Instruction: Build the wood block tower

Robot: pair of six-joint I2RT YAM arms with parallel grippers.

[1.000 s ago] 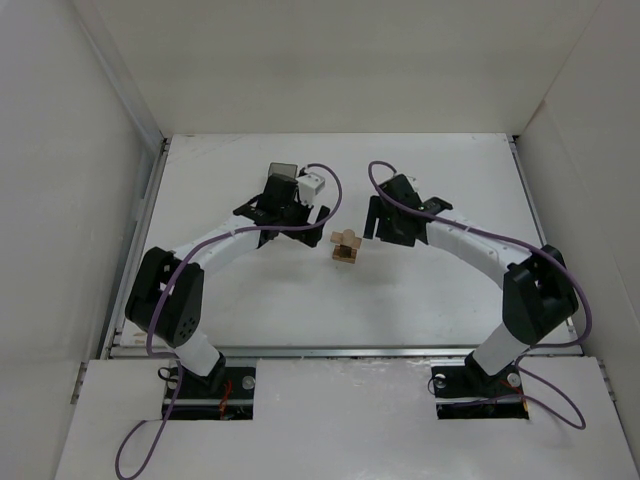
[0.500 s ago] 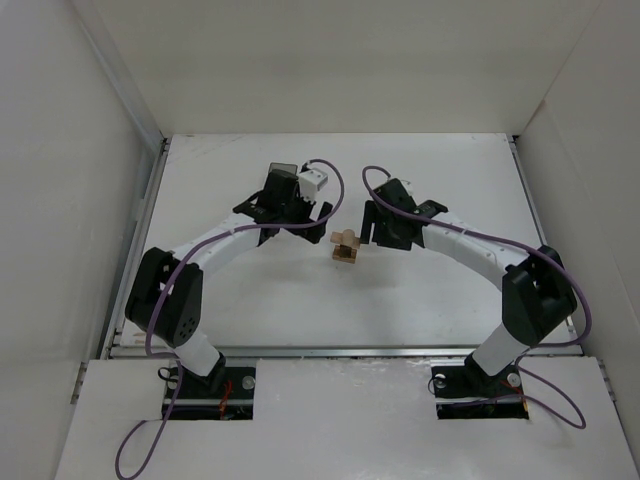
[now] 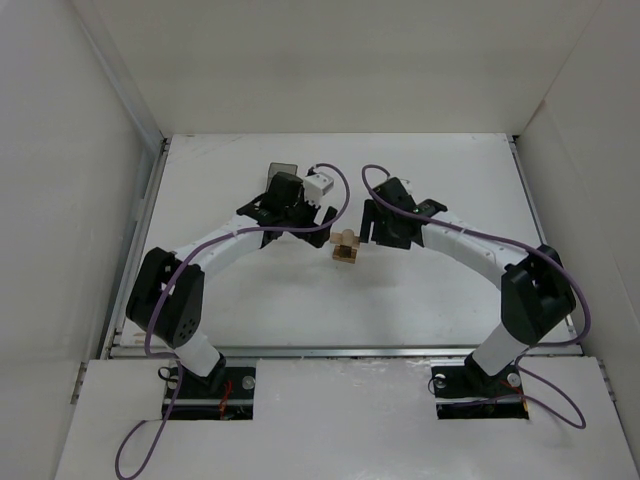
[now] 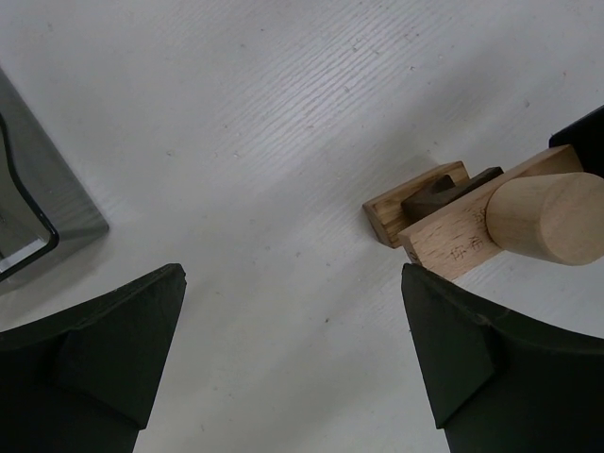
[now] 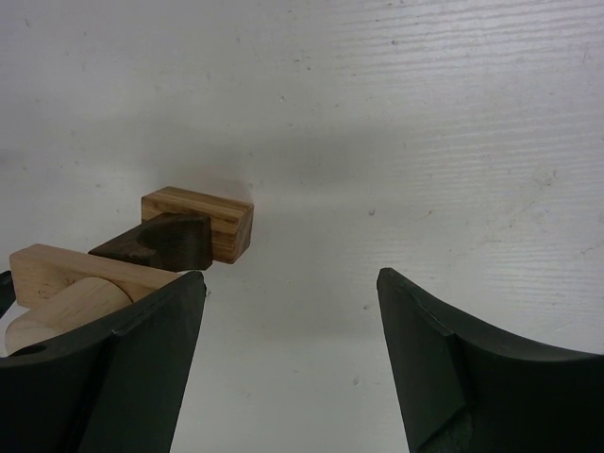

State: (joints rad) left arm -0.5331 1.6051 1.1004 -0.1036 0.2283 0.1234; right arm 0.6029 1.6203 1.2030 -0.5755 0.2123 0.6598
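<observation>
Left fingers (image 4: 104, 349) shifted slightly rightward toward wood block tower (image 3: 347, 246) since earlier frame; right fingers (image 5: 444, 368) brought closer from right. Both pairs seen spread wide, nothing pinched. Tower located mid-counter (image 3: 440, 300), between both arms, touched by neither. Light blocks laid crosswise, dark piece between, round light peg on top. Grey bin (image 4: 28, 217) glimpsed at left edge of left wrist view.
</observation>
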